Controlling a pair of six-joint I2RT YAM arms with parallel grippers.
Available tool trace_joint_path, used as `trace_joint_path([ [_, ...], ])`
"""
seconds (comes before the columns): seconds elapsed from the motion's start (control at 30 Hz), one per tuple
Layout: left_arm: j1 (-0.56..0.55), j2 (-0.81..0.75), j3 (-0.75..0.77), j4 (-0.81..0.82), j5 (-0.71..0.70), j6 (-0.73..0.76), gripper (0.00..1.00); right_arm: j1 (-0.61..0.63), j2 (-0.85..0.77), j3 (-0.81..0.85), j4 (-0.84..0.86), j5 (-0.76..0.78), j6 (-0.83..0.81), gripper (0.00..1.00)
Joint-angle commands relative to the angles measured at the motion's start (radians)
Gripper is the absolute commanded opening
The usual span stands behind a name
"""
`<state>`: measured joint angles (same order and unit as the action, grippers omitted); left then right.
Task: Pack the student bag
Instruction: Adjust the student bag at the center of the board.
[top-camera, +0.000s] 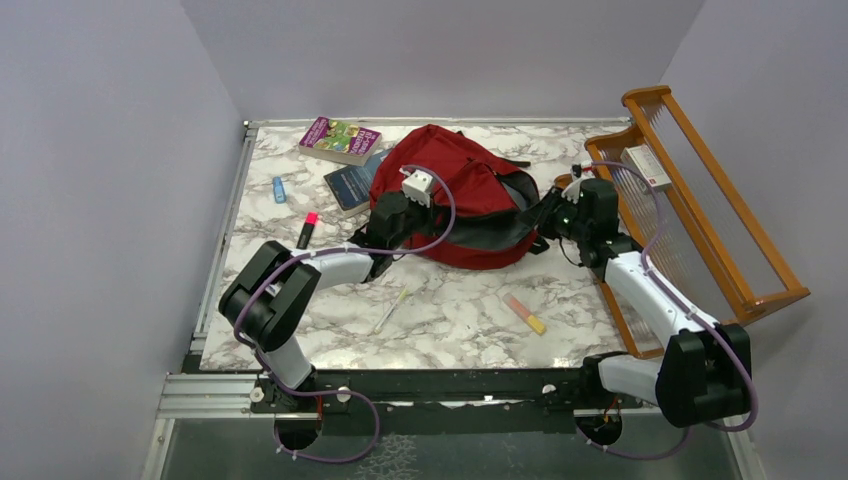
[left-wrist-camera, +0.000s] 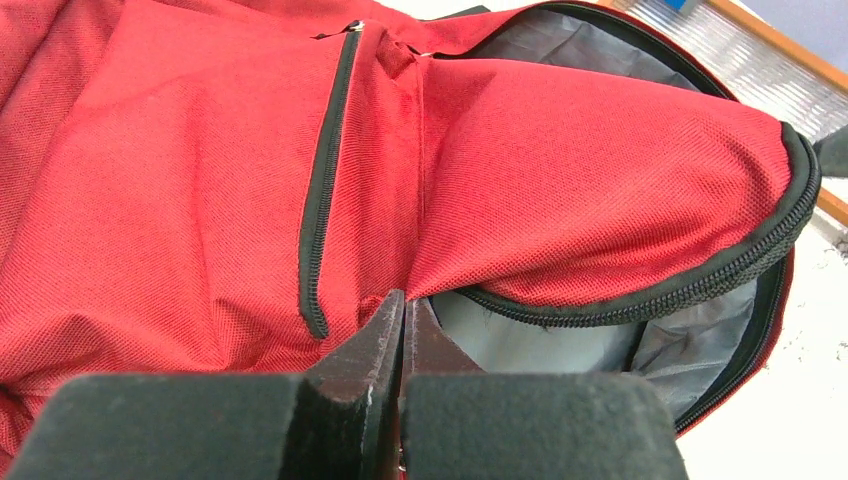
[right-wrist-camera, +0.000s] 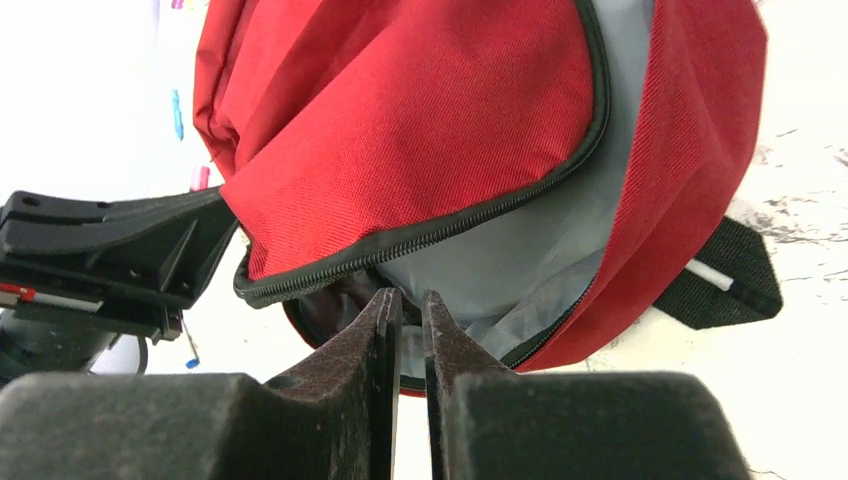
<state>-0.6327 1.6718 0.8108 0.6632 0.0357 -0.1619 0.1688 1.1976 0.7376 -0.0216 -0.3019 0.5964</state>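
So the student bag, a big red fabric backpack with black zippers, lies flat on the table right between the two arms. Its long axis runs roughly across, a bit diagonal. The unzipped mouth with the grey lining opens at the bag's right end, the end facing the wooden rack.

That's what the next move hangs on, imo. The right gripper is moving at that mouth, so the right arm is the one closest to the opening. Its tips sit just under the black zipper edge, up against the bag's lower rim.

The stuff to pack is off the bag's other end: a purple and green paperback and a dark blue book just beside the bag's left side. A pink-capped marker lies a bit further off that side, and an orange and yellow highlighter on the near side.

Left gripper: clenched, fingers pressed flat together. The tips touch the red fabric at the corner where the zipper opening ends, on the bag's left-near side. I can't tell if a fold is actually pinched in there.

Right gripper: fingers nearly together with a slim slit between them. I can't make out whether the rim is caught or it's just touching.

My guess is both arms are trying to hold the mouth open before anything goes in.
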Motion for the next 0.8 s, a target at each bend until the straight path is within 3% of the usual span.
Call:
trace_joint_path([
  [0.0, 0.011, -0.031, 0.008, 0.018, 0.018, -0.046, 0.0, -0.005, 0.037, -0.004, -0.022, -0.074, -0.012, 0.17],
  [0.2, 0.011, -0.03, 0.009, 0.019, 0.039, -0.053, 0.0, -0.005, 0.134, -0.024, 0.088, -0.092, 0.053, 0.18],
  [0.43, 0.011, -0.035, 0.006, 0.018, 0.166, -0.008, 0.01, -0.005, 0.344, -0.043, 0.407, -0.142, 0.315, 0.32],
  [0.63, -0.003, -0.086, -0.049, 0.008, 0.176, 0.09, 0.45, -0.002, 0.46, 0.029, 0.553, -0.282, 0.438, 0.32],
  [0.77, -0.016, -0.139, -0.088, -0.007, 0.135, 0.152, 0.64, 0.006, 0.474, 0.07, 0.571, -0.354, 0.425, 0.33],
])
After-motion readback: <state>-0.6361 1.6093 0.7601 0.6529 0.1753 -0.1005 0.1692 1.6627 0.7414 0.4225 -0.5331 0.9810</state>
